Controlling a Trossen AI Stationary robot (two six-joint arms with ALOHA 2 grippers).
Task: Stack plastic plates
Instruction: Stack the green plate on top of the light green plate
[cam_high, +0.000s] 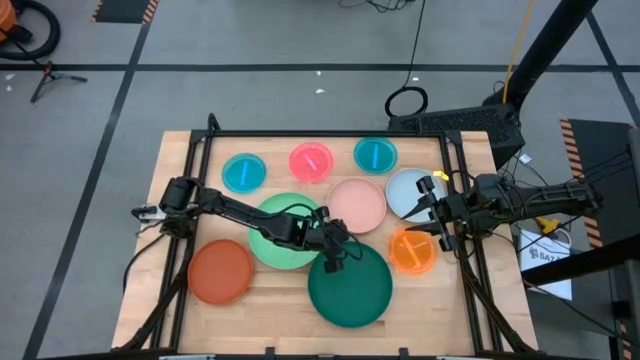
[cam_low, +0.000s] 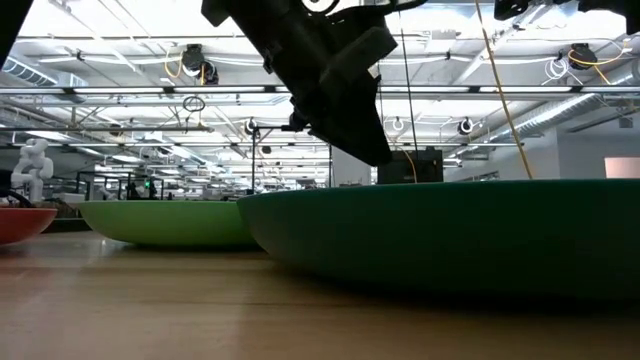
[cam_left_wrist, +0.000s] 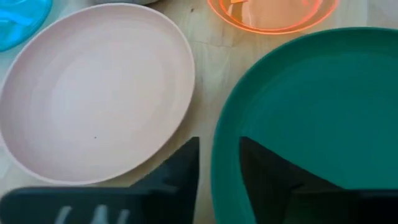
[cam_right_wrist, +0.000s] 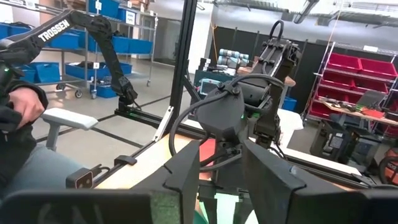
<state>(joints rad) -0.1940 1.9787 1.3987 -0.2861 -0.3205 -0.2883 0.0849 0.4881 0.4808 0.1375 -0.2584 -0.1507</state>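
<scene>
My left gripper (cam_high: 333, 252) (cam_left_wrist: 219, 149) hangs at the far-left rim of the large dark green plate (cam_high: 350, 287) (cam_low: 450, 235). It is open, one finger outside the rim and one over the plate's inside. The light green plate (cam_high: 278, 235) lies just left of it, and the red-orange plate (cam_high: 220, 271) farther left. The pale pink plate (cam_high: 357, 203) (cam_left_wrist: 93, 93), pale blue plate (cam_high: 412, 188) and small orange plate (cam_high: 412, 251) lie to the right. Two small cyan plates (cam_high: 243, 172) (cam_high: 375, 155) and a hot pink plate (cam_high: 310, 162) line the far edge. My right gripper (cam_high: 435, 218) (cam_right_wrist: 221, 174) waits open near the pale blue plate. My left gripper comes from above, slanting from the table's left, with its fingers (cam_left_wrist: 186, 168) on either side of the dark green plate's rim (cam_left_wrist: 225, 158). I cannot tell whether they touch it. The plate rests on the table.
A black frame (cam_high: 330, 133) borders the tabletop's far and side edges. Bare wood (cam_high: 440, 300) lies near the table's near right corner. In the right wrist view, a seated person's sleeve and hand (cam_right_wrist: 15, 112) show beyond the table.
</scene>
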